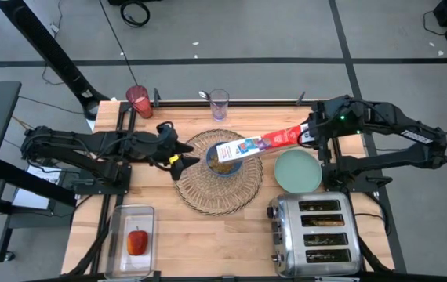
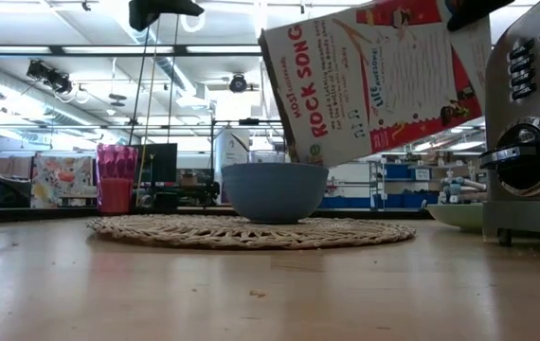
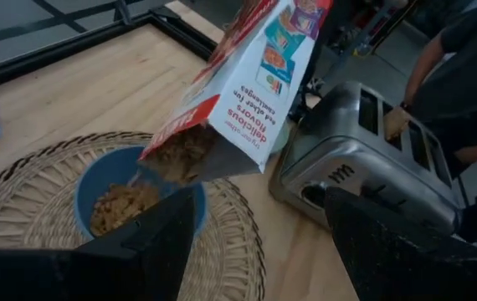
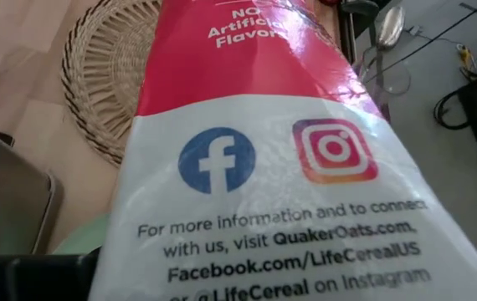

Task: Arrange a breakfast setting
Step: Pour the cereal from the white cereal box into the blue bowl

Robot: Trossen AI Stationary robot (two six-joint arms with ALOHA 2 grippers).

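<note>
Right gripper is clamped on the base of a red-and-white cardboard cereal box, tipped mouth-down over the small blue bowl, which sits on the round woven straw placemat. Left gripper stands open beside the bowl, holding nothing.

Risk: overfilling, or flakes spilling past the rim if the box drifts. Chrome toaster and mint-green plate crowd the right; open table lies in front.

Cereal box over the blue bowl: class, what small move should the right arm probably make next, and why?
Probably tip the cereal box back upright. The right gripper holds it tilted, open end over the blue bowl on the woven placemat, and cereal already lies in the bowl. The left gripper waits open beside it.
</note>
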